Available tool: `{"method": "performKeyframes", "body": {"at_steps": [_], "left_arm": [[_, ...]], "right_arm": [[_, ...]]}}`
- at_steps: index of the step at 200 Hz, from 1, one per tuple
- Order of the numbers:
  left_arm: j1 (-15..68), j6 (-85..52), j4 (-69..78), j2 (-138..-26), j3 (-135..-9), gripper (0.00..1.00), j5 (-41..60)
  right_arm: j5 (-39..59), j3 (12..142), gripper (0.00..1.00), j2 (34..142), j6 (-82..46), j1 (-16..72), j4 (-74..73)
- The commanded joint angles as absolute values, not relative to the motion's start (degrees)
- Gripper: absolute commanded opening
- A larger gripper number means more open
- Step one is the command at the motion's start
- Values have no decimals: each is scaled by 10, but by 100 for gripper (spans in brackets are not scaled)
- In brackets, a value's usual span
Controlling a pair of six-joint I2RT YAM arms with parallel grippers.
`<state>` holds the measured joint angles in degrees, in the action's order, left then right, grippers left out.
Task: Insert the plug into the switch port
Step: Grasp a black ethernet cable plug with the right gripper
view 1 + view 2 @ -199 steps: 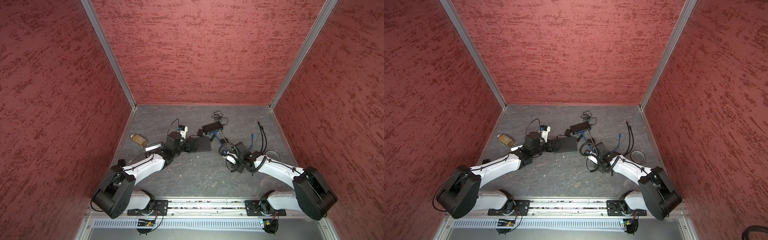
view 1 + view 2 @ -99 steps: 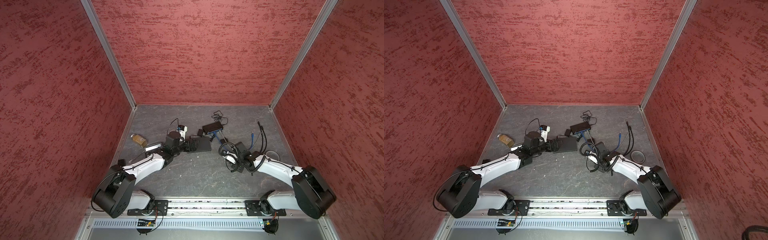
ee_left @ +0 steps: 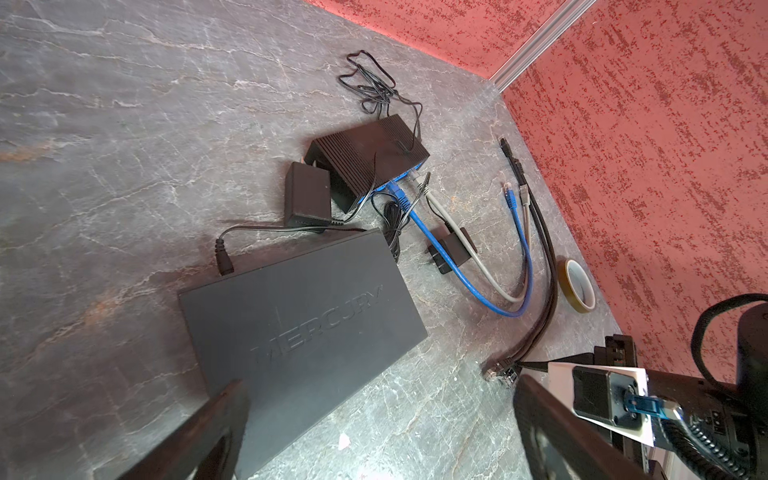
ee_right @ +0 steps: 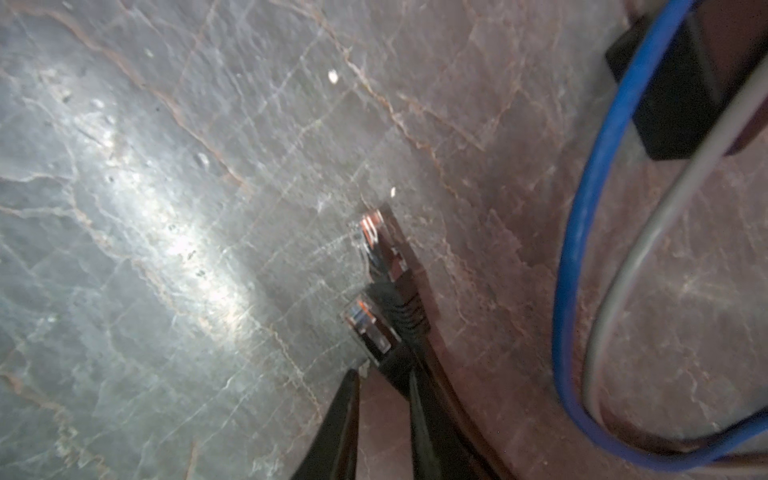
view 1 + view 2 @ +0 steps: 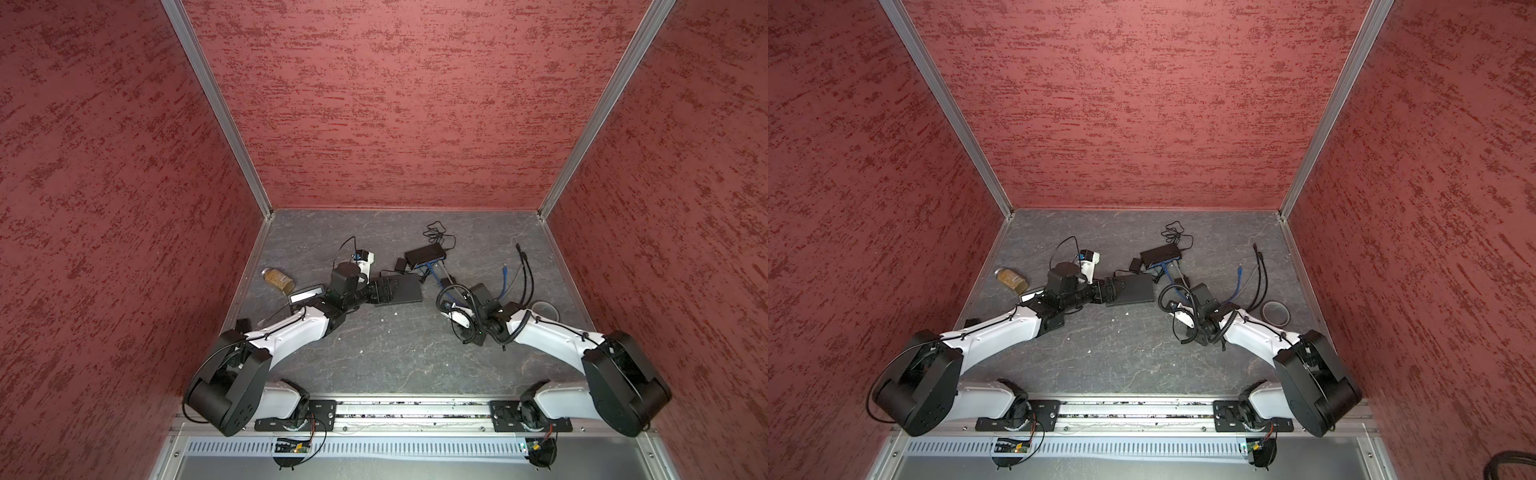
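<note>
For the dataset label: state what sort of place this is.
Probably a robot test cell: red panel walls in aluminium framing, a left arm and right arm on a base rail, and a Mercury switch with loose Ethernet cables on the grey floor.

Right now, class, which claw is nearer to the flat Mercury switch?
Left. The left claw, open, overlaps the Mercury switch; the right claw sits apart to its right, by two black plugs.

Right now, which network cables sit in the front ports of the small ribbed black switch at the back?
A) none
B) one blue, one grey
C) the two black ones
B: in the left wrist view a blue cable and a grey cable run into the front of the switch, while the black plugs lie loose on the table.
</note>
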<state>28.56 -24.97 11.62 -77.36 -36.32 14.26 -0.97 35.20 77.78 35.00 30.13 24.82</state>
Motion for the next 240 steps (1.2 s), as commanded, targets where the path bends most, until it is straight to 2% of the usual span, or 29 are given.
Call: {"method": "performKeyframes", "body": {"at_steps": [1, 32, 77, 89, 109, 136, 208, 240], "left_arm": [[282, -243, 125, -780, -366, 100, 151], [282, -244, 123, -779, -367, 100, 152], [282, -247, 123, -782, -366, 100, 154], [282, -247, 122, -783, -366, 100, 153], [283, -248, 120, -782, -366, 100, 153], [282, -245, 120, -779, -364, 100, 153], [283, -258, 113, -779, -362, 100, 142], [282, -257, 112, -775, -358, 100, 138]], "right_arm": [[7, 356, 28, 784, 361, 298, 230], [4, 355, 33, 785, 366, 297, 223], [19, 358, 32, 805, 367, 296, 218], [22, 358, 30, 811, 367, 296, 219], [36, 361, 20, 812, 364, 295, 223], [52, 361, 15, 794, 365, 295, 223], [104, 343, 14, 706, 340, 299, 125], [91, 329, 14, 710, 308, 320, 54]]}}
